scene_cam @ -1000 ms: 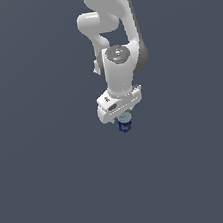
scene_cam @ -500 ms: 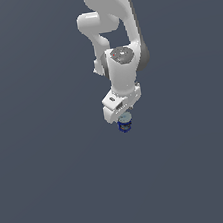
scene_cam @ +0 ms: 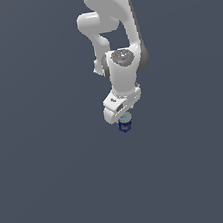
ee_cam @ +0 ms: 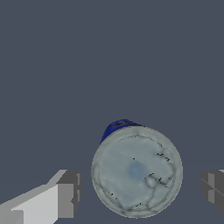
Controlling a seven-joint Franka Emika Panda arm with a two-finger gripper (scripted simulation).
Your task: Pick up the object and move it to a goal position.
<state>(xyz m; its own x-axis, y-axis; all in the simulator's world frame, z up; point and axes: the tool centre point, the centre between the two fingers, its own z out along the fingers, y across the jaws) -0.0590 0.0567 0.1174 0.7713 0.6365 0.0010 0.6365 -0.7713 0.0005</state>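
Note:
The object (ee_cam: pixel 136 170) is a small round item with a pale grey-blue top and a dark-blue side (ee_cam: pixel 114 128). It sits between my two fingers, one finger (ee_cam: pixel 66 194) on one side and the other (ee_cam: pixel 213 189) opposite, with a small gap at each. In the exterior view the object (scene_cam: pixel 125 126) shows as a tiny blue ringed thing just under my white gripper (scene_cam: pixel 124 119). The gripper (ee_cam: pixel 140 192) is open around it without touching it.
A plain dark grey floor (scene_cam: pixel 53 183) spreads all around. The white arm (scene_cam: pixel 116 27) rises from the gripper toward the top of the exterior view.
The wrist has sunk slightly toward the object. The object has not moved.

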